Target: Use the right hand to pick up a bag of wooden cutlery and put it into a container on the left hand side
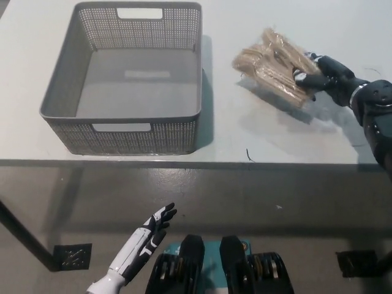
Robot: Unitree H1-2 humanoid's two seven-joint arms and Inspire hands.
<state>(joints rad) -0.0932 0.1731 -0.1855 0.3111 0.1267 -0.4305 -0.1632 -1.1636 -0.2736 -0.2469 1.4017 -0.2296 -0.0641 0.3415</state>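
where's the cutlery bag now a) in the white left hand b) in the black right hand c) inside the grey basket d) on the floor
b: the right hand is closed on the bag of wooden cutlery, right of the grey basket.

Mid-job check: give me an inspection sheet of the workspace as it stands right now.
Surface: white table, flat.
Job's things: grey basket at the table's left, nothing in it; bag of wooden cutlery to its right, apparently lifted, with a shadow beneath it.
Clutter: small dark scrap near the table's front edge.
Hands: right hand shut on the bag's right end; left hand open, low, in front of the table.
Cables: nothing seen.
Surroundings: grey floor; table foot plate at lower left.
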